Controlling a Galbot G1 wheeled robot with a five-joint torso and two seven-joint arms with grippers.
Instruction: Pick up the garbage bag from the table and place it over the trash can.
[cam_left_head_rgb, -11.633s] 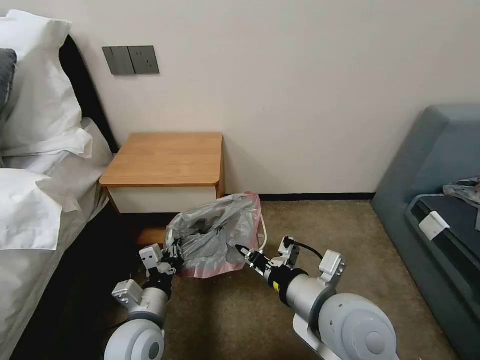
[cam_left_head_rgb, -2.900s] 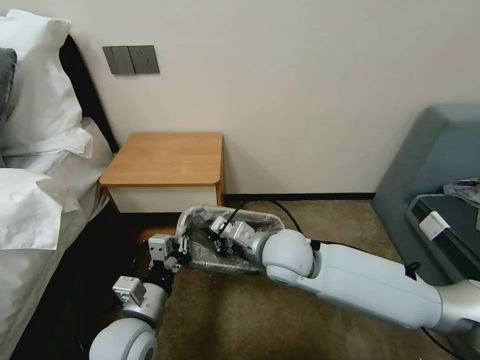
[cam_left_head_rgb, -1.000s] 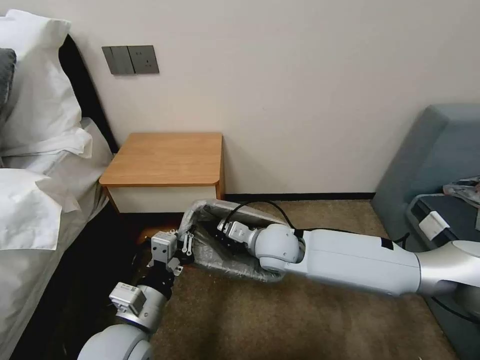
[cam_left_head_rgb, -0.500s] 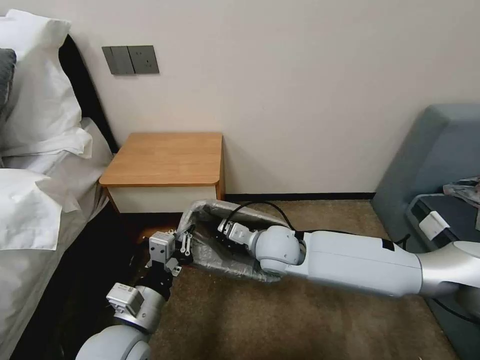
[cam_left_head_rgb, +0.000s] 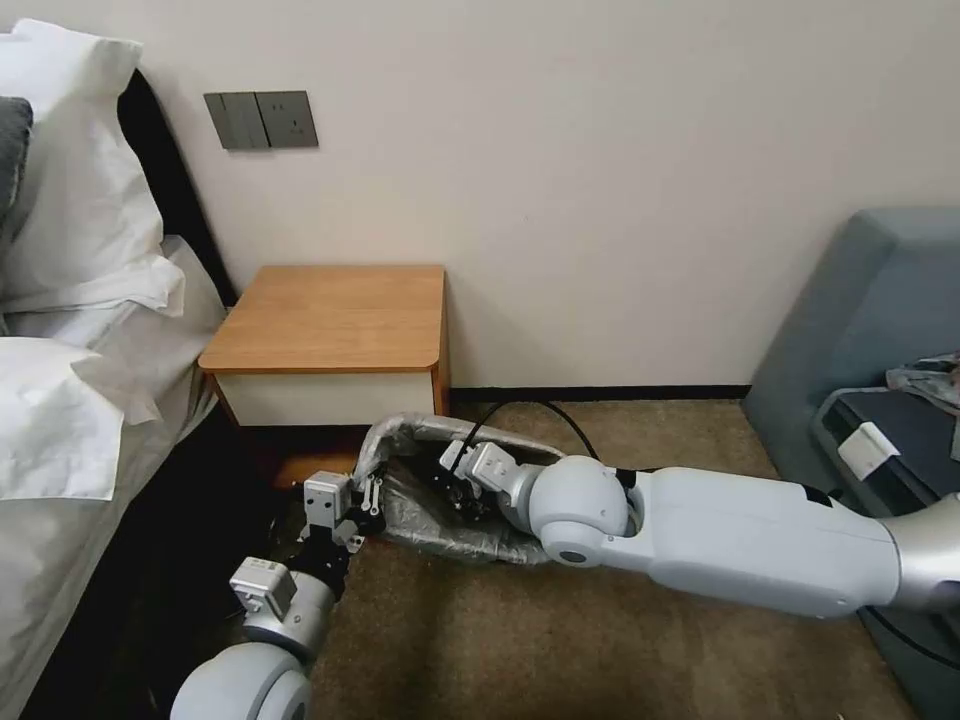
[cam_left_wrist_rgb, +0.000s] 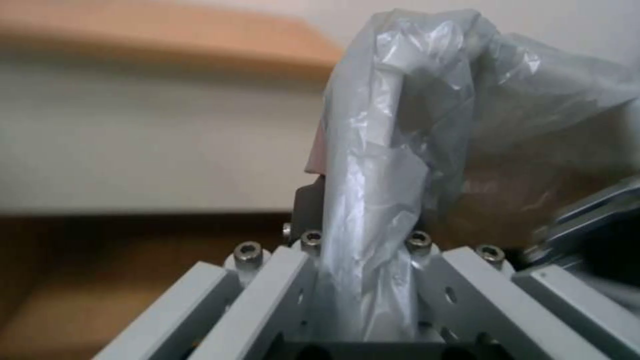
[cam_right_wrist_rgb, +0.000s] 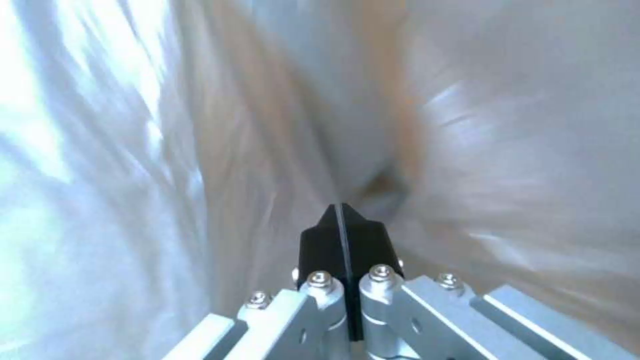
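Both pincers have moved: left (cam_left_head_rgb: 372, 497) still pinching garbage bag (cam_left_head_rgb: 430, 520) rim, right (cam_left_head_rgb: 462, 497) pressed together, lowered into the bag.

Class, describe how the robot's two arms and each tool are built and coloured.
Both arms are smooth silver-grey with rounded joints. A black cable loops over the right wrist. The left tool has pale metal linkages with bolts. The right tool has matching linkages and black fingertips.

A plain cream wall (cam_left_head_rgb: 600, 180) carries a grey switch plate (cam_left_head_rgb: 261, 119). Brown carpet (cam_left_head_rgb: 600, 660) covers the floor. A white-sheeted bed (cam_left_head_rgb: 70, 330) stands left, a grey sofa (cam_left_head_rgb: 870, 320) right.
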